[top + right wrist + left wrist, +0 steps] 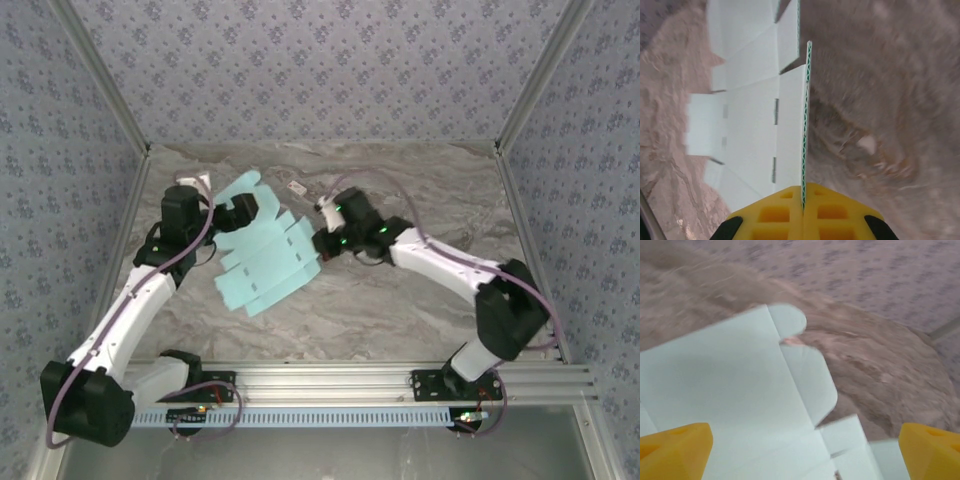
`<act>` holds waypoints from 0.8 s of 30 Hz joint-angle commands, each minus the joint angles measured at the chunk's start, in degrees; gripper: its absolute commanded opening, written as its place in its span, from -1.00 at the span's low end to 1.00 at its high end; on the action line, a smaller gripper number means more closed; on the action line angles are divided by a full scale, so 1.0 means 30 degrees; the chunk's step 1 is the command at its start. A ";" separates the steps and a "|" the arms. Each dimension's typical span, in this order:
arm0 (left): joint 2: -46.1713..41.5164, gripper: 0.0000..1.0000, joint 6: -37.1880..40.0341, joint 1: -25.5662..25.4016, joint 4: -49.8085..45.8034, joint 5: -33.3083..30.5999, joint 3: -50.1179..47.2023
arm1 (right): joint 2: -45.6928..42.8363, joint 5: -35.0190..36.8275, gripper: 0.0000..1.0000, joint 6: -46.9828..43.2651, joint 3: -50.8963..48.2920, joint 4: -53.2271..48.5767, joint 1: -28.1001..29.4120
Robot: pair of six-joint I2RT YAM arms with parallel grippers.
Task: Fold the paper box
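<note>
Right claw (802, 202) pinches an edge of the pale blue die-cut card paper box (265, 262), frame centre; left claw (805, 445) gapes over it. I judge folding barely begun.

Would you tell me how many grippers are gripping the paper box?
1. The right gripper is shut on the paper box's right edge; the left gripper hangs open over its left part.
</note>
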 commanded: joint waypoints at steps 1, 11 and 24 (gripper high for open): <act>0.0286 0.85 0.5045 -0.1987 0.0774 0.1287 0.2269 | -0.1401 -0.2984 -1.00 -0.4930 0.1961 -0.4201 -0.1932; 0.3661 0.76 1.8280 -0.6809 -0.7149 0.2784 0.8945 | -0.1672 -0.5863 -1.00 -1.1690 0.5778 -1.0321 -0.4769; 0.7786 0.77 2.5395 -0.7387 -1.5471 0.2675 1.5890 | -0.2667 -0.6300 -1.00 -1.4946 0.7319 -1.1488 -0.4681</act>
